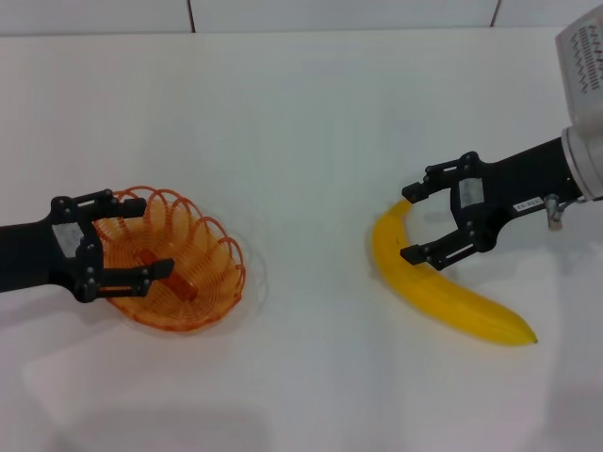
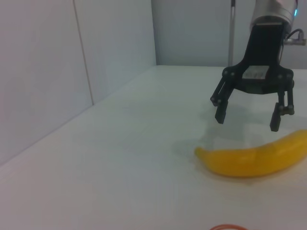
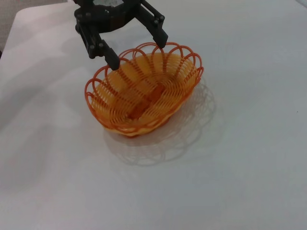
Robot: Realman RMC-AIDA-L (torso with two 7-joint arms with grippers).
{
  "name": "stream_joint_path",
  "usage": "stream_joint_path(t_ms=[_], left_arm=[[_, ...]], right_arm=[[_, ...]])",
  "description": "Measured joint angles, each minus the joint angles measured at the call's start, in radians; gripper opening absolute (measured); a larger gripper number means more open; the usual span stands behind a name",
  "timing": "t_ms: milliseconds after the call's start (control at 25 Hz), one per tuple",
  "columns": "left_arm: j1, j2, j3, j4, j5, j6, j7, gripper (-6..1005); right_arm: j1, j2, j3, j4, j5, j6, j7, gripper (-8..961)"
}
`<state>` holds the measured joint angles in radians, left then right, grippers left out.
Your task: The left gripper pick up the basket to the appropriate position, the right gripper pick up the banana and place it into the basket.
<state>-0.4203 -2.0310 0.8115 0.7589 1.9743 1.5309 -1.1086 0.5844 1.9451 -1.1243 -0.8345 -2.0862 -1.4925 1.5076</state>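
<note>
Head view: the black left gripper spreads wide jaws over the orange wire basket rim; the labelled right gripper, jaws wide, straddles the yellow banana. Lower both squarely before closing.

A plain white table carries two things, well apart — the orange wire basket and the banana.

a plain white table meets pale panelled walls.

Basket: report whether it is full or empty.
Empty. The basket shows only bare orange wire inside, and the banana lies on the table, apart from it.
</note>
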Motion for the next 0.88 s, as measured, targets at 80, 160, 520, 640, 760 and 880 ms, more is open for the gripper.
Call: stream_joint_path(t_ms=[80, 160, 520, 640, 760, 880], left_arm=[[0.000, 0.000, -0.001, -0.002, 0.000, 0.000, 0.005, 874], [0.001, 0.000, -0.002, -0.003, 0.000, 0.000, 0.008, 874], [0.001, 0.000, -0.027, 0.001, -0.040, 0.000, -0.047, 873], [-0.004, 0.000, -0.067, 0.036, -0.060, 0.000, -0.171, 873], [-0.018, 0.008, -0.132, 0.103, -0.045, -0.008, -0.359, 873], [-0.042, 0.031, -0.159, 0.135, 0.001, -0.029, -0.496, 873]], right_arm=[[0.000, 0.001, 0.000, 0.000, 0.000, 0.000, -0.001, 894], [0.000, 0.001, 0.000, 0.000, 0.000, 0.000, -0.001, 893], [0.000, 0.001, 0.000, 0.000, 0.001, 0.000, -0.003, 894], [0.000, 0.002, 0.001, 0.000, 0.002, 0.002, -0.002, 894], [0.000, 0.001, 0.001, 0.000, 0.002, 0.003, -0.001, 894], [0.000, 0.002, 0.002, 0.000, 0.002, 0.003, 0.000, 893]])
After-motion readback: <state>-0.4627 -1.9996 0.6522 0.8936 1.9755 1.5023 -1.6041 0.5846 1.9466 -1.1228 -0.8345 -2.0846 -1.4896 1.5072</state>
